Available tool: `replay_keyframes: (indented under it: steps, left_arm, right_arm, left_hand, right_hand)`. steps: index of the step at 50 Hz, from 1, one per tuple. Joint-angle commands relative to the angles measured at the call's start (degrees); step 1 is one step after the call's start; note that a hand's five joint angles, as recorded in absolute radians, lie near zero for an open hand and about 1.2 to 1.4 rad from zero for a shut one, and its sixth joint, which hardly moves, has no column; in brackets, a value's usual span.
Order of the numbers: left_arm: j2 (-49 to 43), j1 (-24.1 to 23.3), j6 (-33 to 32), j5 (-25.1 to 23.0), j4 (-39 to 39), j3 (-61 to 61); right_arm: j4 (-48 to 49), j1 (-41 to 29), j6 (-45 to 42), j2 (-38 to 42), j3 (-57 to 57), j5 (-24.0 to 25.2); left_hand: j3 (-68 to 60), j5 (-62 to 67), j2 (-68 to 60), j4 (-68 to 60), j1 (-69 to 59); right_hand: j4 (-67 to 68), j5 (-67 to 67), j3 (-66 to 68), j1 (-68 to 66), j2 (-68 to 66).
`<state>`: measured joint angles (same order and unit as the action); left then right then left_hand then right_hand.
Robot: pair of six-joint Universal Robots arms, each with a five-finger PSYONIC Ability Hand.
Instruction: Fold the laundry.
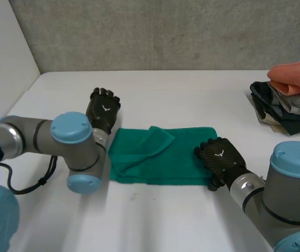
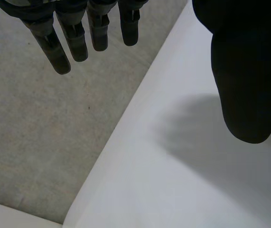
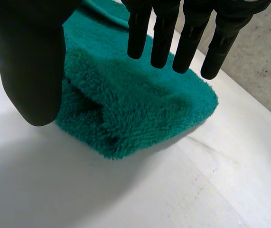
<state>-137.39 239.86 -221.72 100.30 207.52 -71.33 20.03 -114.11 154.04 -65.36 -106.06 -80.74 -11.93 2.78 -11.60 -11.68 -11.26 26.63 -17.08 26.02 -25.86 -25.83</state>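
A green towel (image 1: 160,156) lay folded in a long strip on the middle of the white counter (image 1: 192,94), with a loose flap turned over on its left half.

The left arm reached in from the left side. Its blue-capped joint sat just beside the towel's left end, and the wrist turned away toward the back wall. The left hand (image 1: 103,109) was beside the towel's far left corner, off the cloth, palm down over bare counter. In the left wrist view its fingers (image 2: 76,40) were straight and slightly spread, with the thumb held well apart, and nothing lay between them.

The right arm came in from the near right corner, with the wrist angled toward the cloth. The right hand (image 1: 220,156) lay over the towel's right end, back upward, covering the near right corner. In the right wrist view its fingers (image 3: 187,42) were straight and set side by side above the thick, doubled end of the towel. The thumb stood apart on the other side of that end, not closed on the cloth. I could not tell whether the fingertips touched the pile.

A pile of clothes (image 1: 291,97), coral on top of grey and dark pieces, sat at the far right of the counter, well apart from the towel and both hands.
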Motion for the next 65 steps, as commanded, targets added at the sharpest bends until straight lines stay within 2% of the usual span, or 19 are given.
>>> replay_keyframes:
  steps: [1, 7, 15, 18, 21, 27, 33, 37, 38, 45, 50, 53, 54, 56, 57, 59, 61, 64, 65]
  left_arm:
    - [9.49, -6.05, 13.47, -7.9, -0.53, -7.84]
    - [10.39, -10.46, 21.85, -12.31, -1.68, -8.47]
    - [1.16, -10.9, 20.54, -12.23, -3.0, -1.62]
    - [-1.22, -10.64, 17.2, -11.44, -2.82, 1.37]
    - [-2.18, -8.45, 13.51, -8.99, -2.56, 2.87]
    - [-1.84, -3.17, 8.24, -1.26, -1.59, 2.96]
    - [0.97, -1.94, 6.82, 1.22, -0.71, -0.11]
    - [6.77, -2.02, 7.09, 0.87, -0.8, -5.56]
    - [9.13, -2.37, 7.44, 0.87, -0.89, -7.83]
    - [19.25, -2.73, 10.95, 0.34, -0.89, -16.37]
    - [25.05, -2.46, 13.94, 0.08, -0.97, -21.03]
    - [26.64, -2.38, 14.29, 0.08, -0.97, -22.09]
    - [26.9, -2.29, 14.38, 0.08, -0.97, -22.44]
    - [27.0, -2.2, 14.56, 0.16, -0.97, -22.62]
    - [27.0, -2.11, 14.56, 0.16, -0.97, -22.71]
    - [27.0, -2.02, 14.56, 0.34, -0.97, -22.71]
    - [26.91, -1.94, 14.65, 0.43, -0.97, -22.8]
    - [26.64, -1.94, 14.91, 0.51, -0.97, -22.8]
    - [26.56, -1.94, 15.17, 0.51, -0.97, -22.8]
  right_arm:
    - [0.09, -0.41, -0.14, 0.05, 0.41, -1.26]
    - [0.09, 0.12, -0.14, 0.05, 0.5, -2.14]
    - [0.79, -0.32, -0.58, 0.58, 0.59, -3.81]
    - [1.06, -0.32, -0.75, 0.76, 0.5, -4.51]
    - [1.32, -0.24, -0.93, 0.84, 0.33, -4.6]
    - [2.2, 0.03, -1.11, 0.84, 0.32, -4.69]
    - [2.38, -0.15, -2.33, 0.84, 0.32, -4.69]
    - [2.29, 0.03, -4.44, 0.84, 0.15, -4.69]
    - [2.2, 0.29, -5.93, 0.67, 0.06, -4.86]
    - [1.77, 1.69, -17.26, -1.17, -0.38, -8.55]
    - [3.52, 1.7, -32.11, -2.67, 2.86, -9.61]
    - [6.5, -1.45, -38.27, -2.67, 6.03, -7.25]
    - [8.16, -5.64, -40.11, -2.15, 7.52, -4.11]
    - [9.84, -9.01, -40.57, -1.53, 8.49, -0.4]
    - [11.33, -12.16, -40.57, 0.3, 9.02, 4.23]
    - [12.22, -14.46, -40.57, 3.11, 9.29, 8.47]
    - [12.57, -17.54, -41.71, 7.33, 9.29, 15.85]
    - [12.66, -18.6, -41.45, 9.1, 9.37, 18.07]
    - [12.57, -18.6, -41.27, 9.19, 9.46, 17.64]
  left_hand:
    - [-1.48, 0.63, -1.81, -1.73, -2.15]
    - [-1.64, 0.8, -1.98, -1.9, -2.32]
    - [-2.82, 1.97, -3.15, -3.07, -3.49]
    - [-3.32, 2.48, -3.66, -3.58, -4.0]
    - [-3.83, 2.98, -4.16, -4.08, -4.5]
    - [-5.01, 4.16, -5.34, -5.26, -5.68]
    - [-2.15, 1.31, -2.49, -2.4, -2.82]
    - [-1.98, 1.14, -2.32, -2.23, -2.66]
    - [-1.48, 0.64, -1.82, -1.73, -2.15]
    - [-0.13, -0.71, -0.46, -0.38, -0.8]
    - [0.04, -0.88, -0.3, -0.22, -0.64]
    - [0.37, -1.22, 0.04, 0.12, -0.3]
    - [0.37, -1.22, 0.04, 0.12, -0.3]
    - [0.54, -1.39, 0.21, 0.29, -0.13]
    - [0.54, -1.39, 0.21, 0.29, -0.13]
    - [0.54, -1.39, 0.21, 0.29, -0.13]
    - [0.71, -1.55, 0.37, 0.46, 0.04]
    - [0.71, -1.55, 0.37, 0.46, 0.04]
    - [0.71, -1.55, 0.38, 0.46, 0.04]
  right_hand:
    - [5.32, -4.87, 5.94, -6.09, -6.12]
    - [5.32, -4.87, 5.94, -6.09, -6.12]
    - [9.33, -8.88, 9.95, -10.1, -10.13]
    - [13.54, -13.09, 14.16, -14.31, -14.34]
    - [18.09, -17.64, 18.7, -18.85, -18.89]
    - [25.16, -24.71, 25.77, -25.92, -25.96]
    - [31.37, -30.92, 31.99, -32.14, -32.18]
    - [49.0, -48.55, 49.61, -49.76, -49.8]
    - [53.33, -52.88, 53.94, -54.09, -54.13]
    - [53.37, -52.92, 53.98, -54.14, -54.17]
    - [53.37, -52.92, 53.98, -54.14, -54.17]
    - [53.37, -52.92, 53.98, -54.14, -54.17]
    - [53.37, -52.92, 53.98, -54.14, -54.17]
    - [53.37, -52.92, 53.98, -54.14, -54.17]
    - [53.37, -52.92, 53.98, -54.14, -54.17]
    - [53.37, -52.92, 53.98, -54.14, -54.17]
    - [53.37, -52.92, 53.98, -54.14, -54.17]
    - [49.77, -49.32, 50.38, -50.53, -50.57]
    - [37.74, -37.29, 38.35, -38.5, -38.54]
